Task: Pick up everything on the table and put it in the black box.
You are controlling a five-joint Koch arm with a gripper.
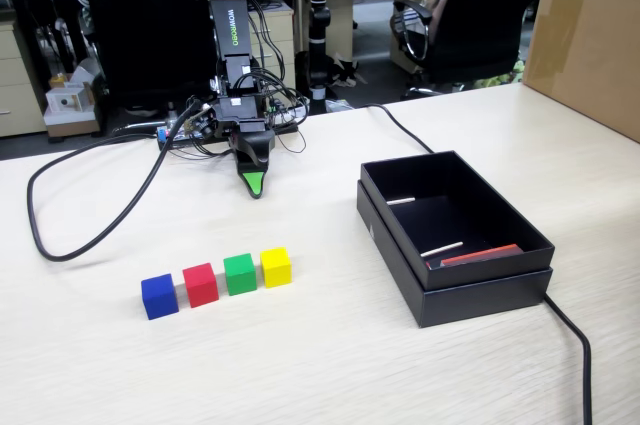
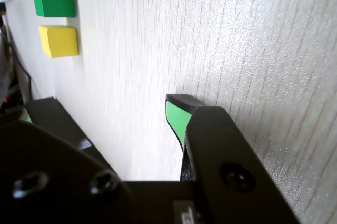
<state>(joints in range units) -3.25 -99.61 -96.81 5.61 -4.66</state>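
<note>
1. Office backdrop with chairs; pale wood table [image 1: 330, 345] across the lower frame.
2. Lined up lower left, ready for picking: blue cube [image 1: 159, 296], red cube [image 1: 200, 284], green cube [image 1: 240, 273], yellow cube [image 1: 276, 266].
3. Black box [image 1: 470, 295] at right, open-topped, no cubes inside.
4. Gripper [image 1: 256, 185] parked upper centre, tip down; jaw state impossible to tell, only one tip showing.

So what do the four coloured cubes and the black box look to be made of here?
The blue cube, red cube, green cube and yellow cube look like matte foam or painted wood: flat colour, no glare. Which one is unclear. The black box looks like matte cardboard, with thin straight walls and a dull finish.
</note>
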